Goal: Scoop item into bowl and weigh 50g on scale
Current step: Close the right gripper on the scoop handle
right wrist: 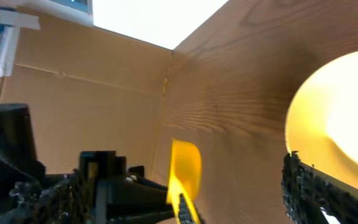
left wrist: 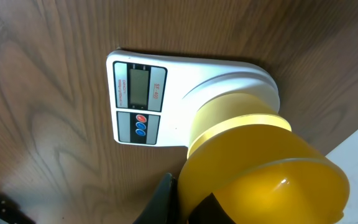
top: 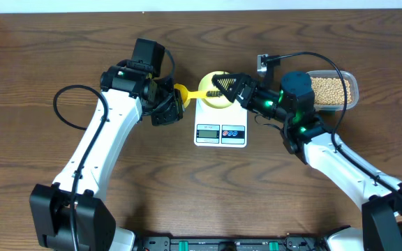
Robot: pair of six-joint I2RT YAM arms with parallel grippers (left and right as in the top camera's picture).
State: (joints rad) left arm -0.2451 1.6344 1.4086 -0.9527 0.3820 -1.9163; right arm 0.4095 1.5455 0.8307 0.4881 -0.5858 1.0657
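Note:
The white scale (top: 220, 131) stands at the table's middle with the pale-yellow bowl (top: 213, 97) on its platform. In the left wrist view the scale (left wrist: 148, 99) and bowl (left wrist: 235, 118) show too. My left gripper (top: 172, 103) is shut on the cup of a bright yellow scoop (top: 184, 92), held just left of the bowl. No beans show in the scoop (left wrist: 272, 180). My right gripper (top: 222, 89) hangs open over the bowl. One of its fingers (right wrist: 309, 186) is by the scoop's handle. The beans (top: 329, 89) fill a clear tub at right.
The clear tub (top: 354, 78) stands at the back right, behind my right arm. A loose black cable (top: 65, 104) loops on the table left of my left arm. A cardboard wall (right wrist: 92, 74) rises along the table's left edge.

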